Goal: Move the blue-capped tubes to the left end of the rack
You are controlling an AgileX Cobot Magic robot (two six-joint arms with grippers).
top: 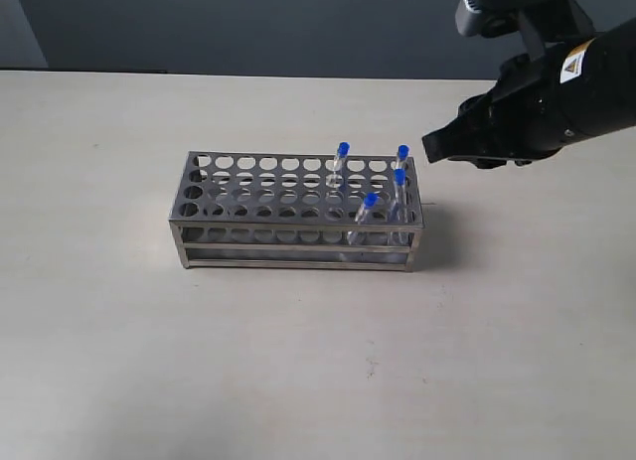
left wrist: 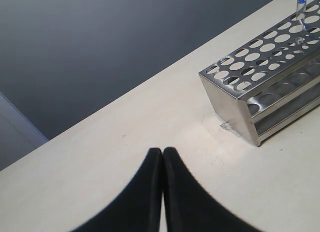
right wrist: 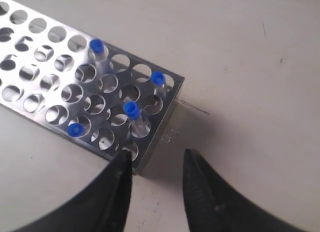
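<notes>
The rack [top: 298, 207] stands lengthwise on the worktop [top: 119, 331], and all four tubes [top: 399, 179] sit in holes at its right end: two along the back row, one between them and the front, and one near the front edge, each leaning a little in its hole. The holes at the left end are bare, so by my reading no tube has been moved yet and the step in hand is the approach to the first pick. The right claw [top: 433, 147] hangs in the air just beyond the rack's right end, above the level of the caps and touching nothing. The right wrist view shows its claw [right wrist: 157, 159] parted to a moderate gap with nothing between the fingers. The left claw [left wrist: 162, 159] is pressed together, empty, and well above the worktop some way off the rack's left end; it does not show in the exterior view. The next move likely calls for the right claw to come down over the nearest cap with a finger on either side, matched to the tube's lean, then close on it and lift straight up until the tube clears the top plate. The caps stand close together, so a neighbour could get nudged.
</notes>
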